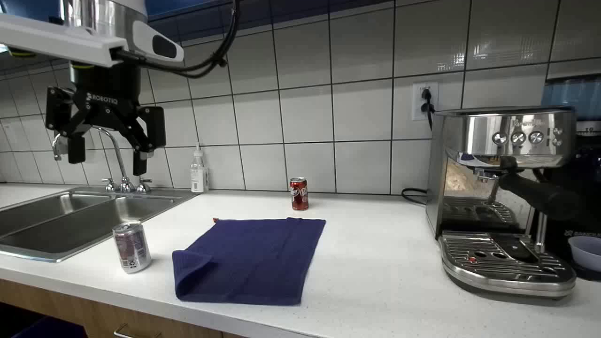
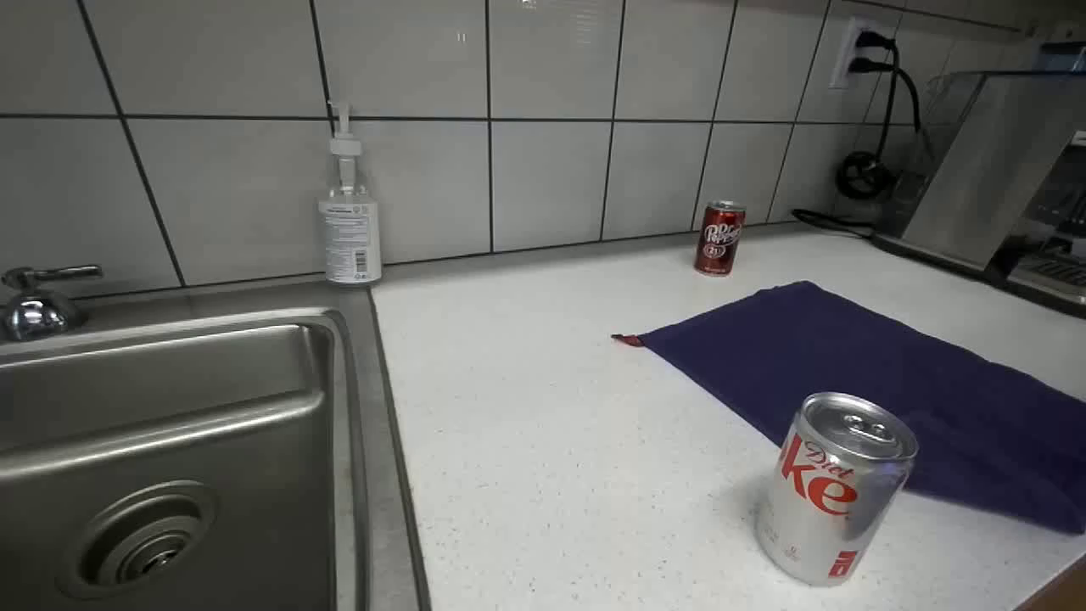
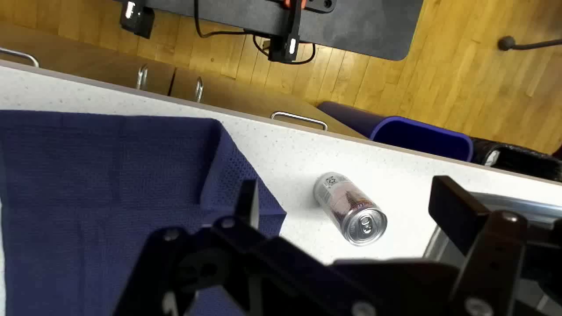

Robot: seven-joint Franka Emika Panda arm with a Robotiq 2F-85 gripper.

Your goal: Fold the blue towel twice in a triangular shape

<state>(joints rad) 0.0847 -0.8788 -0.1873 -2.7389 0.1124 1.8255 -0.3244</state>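
Gripper (image 1: 108,156) up in the air, jaws spread wide — well apart from the blue towel (image 1: 258,263). Towel lies mostly flat on the white bench (image 1: 375,263), one corner turned up. Silver can (image 1: 131,248) upright just beside that corner, between towel and sink (image 1: 70,230). Red can (image 1: 299,193) upright between towel and tiled wall (image 1: 361,112). Pump bottle (image 1: 198,177) near the wall, by the sink's corner — coffee machine (image 1: 474,136) well off on the towel's other side.

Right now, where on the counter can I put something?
There's bare counter between the blue towel and the coffee machine, and between the sink and red can. It's mostly bare too by the silver can, between sink and towel's folded corner, with the end effector above.
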